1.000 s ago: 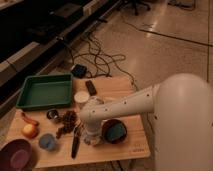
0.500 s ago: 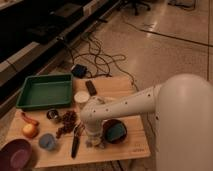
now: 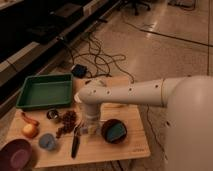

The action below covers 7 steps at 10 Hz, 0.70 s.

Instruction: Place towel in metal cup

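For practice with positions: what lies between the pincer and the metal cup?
In the camera view, a dark cluster, maybe grapes, lies between the metal cup and the pincer, which hangs low over the board.

This looks like a robotics lab or workshop, not a home: a speckled hard floor [image 3: 170, 50], loose black cables [image 3: 97, 57] trailing over it at 12 o'clock from the low wooden tabletop [image 3: 132, 147], and dark equipment shelving [image 3: 40, 32] running off at 10 o'clock. A white robot arm [image 3: 135, 92] reaches in from 3 o'clock, its claw [image 3: 90, 126] down over the tabletop's middle.
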Each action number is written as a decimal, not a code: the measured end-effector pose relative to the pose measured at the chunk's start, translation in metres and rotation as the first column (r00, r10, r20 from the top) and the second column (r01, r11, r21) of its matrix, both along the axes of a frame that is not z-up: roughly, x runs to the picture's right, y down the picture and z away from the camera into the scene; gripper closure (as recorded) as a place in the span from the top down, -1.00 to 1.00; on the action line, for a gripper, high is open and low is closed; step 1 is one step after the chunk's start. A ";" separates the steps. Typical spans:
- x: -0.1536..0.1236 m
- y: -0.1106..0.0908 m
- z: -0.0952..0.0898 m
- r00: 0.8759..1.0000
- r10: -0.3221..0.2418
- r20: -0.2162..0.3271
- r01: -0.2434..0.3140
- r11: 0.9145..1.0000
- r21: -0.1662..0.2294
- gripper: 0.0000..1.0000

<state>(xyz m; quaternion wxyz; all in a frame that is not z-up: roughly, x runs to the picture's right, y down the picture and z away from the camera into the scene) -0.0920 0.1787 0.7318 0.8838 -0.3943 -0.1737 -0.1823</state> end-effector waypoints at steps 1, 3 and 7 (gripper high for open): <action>-0.005 -0.025 -0.010 1.000 0.010 0.020 -0.010 1.000 0.002 -1.00; -0.010 -0.078 -0.015 0.994 0.066 0.082 -0.066 0.998 -0.008 -1.00; -0.029 -0.134 -0.002 0.958 0.185 0.217 -0.172 0.982 -0.078 -1.00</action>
